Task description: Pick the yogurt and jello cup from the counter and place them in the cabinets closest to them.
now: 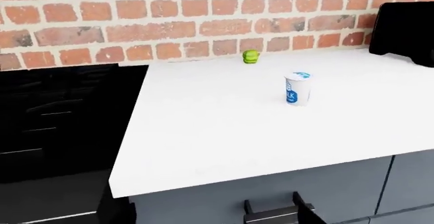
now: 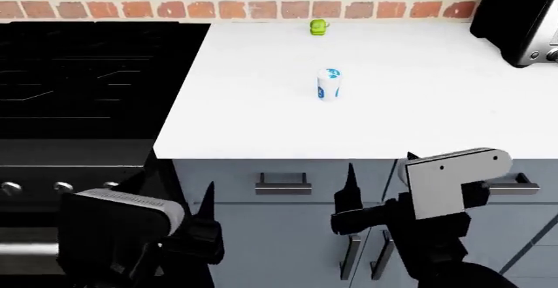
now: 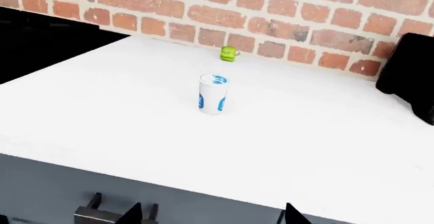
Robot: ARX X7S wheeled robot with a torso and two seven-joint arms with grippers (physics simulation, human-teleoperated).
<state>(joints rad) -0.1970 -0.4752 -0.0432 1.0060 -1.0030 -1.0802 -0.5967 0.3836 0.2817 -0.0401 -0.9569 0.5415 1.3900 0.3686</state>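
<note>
Counter (image 2: 419, 105) sitting clear ahead; both your arms hanging below its front edge. Left gripper (image 2: 202, 219) and right gripper (image 2: 351, 200) gaping, holding nothing. Yogurt (image 2: 328, 83) standing mid-counter — top-heavy, tipping if you're clipping it. Jello cup (image 2: 319, 27) near brick wall. Blue label possibly reading "LK".

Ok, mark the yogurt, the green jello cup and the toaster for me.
yogurt (image 2: 328, 84), head view, on its printed side.
jello cup (image 2: 319, 27), head view, middle of its green body.
toaster (image 2: 521, 23), head view, on its dark side.
</note>
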